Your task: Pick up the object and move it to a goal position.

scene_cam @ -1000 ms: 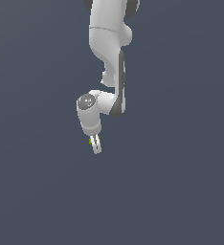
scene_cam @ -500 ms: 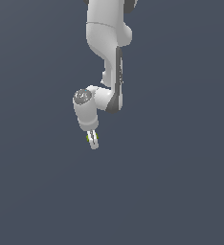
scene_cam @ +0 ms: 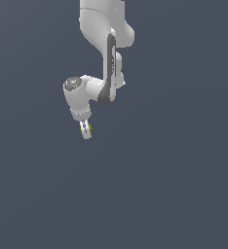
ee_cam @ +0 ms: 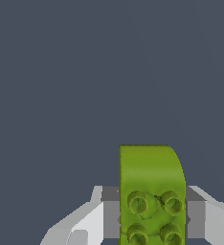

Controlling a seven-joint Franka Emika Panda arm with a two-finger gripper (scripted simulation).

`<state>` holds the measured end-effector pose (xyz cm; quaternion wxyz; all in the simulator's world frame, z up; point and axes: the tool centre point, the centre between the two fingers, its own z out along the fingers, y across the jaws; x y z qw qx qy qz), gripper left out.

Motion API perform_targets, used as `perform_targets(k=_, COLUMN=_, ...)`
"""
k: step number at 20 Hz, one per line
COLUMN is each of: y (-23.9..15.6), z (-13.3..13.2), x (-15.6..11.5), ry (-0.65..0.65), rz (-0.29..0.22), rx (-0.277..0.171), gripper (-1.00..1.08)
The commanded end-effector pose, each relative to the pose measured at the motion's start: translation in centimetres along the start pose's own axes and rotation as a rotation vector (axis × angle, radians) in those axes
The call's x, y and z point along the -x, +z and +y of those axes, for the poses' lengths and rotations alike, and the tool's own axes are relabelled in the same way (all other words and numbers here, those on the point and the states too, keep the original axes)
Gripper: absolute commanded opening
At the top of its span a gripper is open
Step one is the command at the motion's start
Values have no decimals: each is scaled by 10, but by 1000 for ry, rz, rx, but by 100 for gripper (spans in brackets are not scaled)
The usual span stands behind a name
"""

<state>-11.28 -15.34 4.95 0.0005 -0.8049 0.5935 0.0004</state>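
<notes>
The object [ee_cam: 151, 191] is a lime-green block with round studs, filling the space between my fingers in the wrist view. My gripper [ee_cam: 152, 210] is shut on it, one finger pressed to each side. In the exterior view the white arm hangs from above, and the gripper [scene_cam: 86, 130] points down and slightly toward the exterior view's right. Only a small green sliver of the object [scene_cam: 89, 128] shows beside the fingers there. The block is held in the air, well off any surface.
A plain dark grey-blue background [scene_cam: 174, 185] surrounds the arm in both views. No other objects, containers or edges show.
The gripper with the block has moved slightly up and toward the exterior view's left over the last second. Its hold on the block is unchanged.
</notes>
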Motion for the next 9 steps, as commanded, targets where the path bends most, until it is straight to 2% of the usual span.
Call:
perform_targets(k=1, y=-6, z=13, x=-6, ry=-1, rz=0, rx=0, gripper=-100)
perform_targets(k=9, y=-15, z=30, x=-15, ry=-1, rz=1, rx=0, gripper=-100)
